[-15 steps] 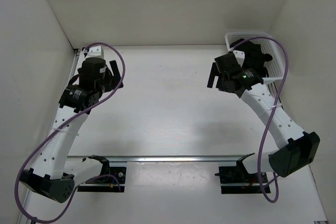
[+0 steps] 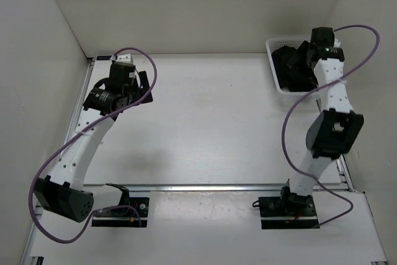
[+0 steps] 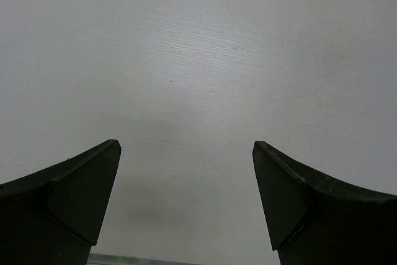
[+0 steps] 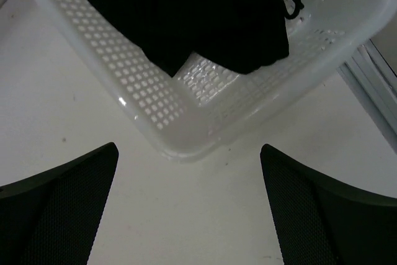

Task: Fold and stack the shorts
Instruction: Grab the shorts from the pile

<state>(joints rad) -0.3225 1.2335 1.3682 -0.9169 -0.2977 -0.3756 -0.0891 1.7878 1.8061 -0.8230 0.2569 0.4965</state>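
Hovering the right gripper (image 4: 188,150), wide open and empty, just off a corner of the white mesh basket (image 4: 142,91), presumably to dip in for the black shorts (image 4: 205,10) bunched inside, left gripper (image 3: 186,144) equally wide, empty, waiting over the table (image 3: 198,60).

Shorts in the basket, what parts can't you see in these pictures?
- Right wrist view: the shorts run off the top edge.
- Top view: the right arm covers part of the basket and shorts.
- Both views: bunched black cloth; one pair or more, cannot tell.
- Left wrist view: shows only table.
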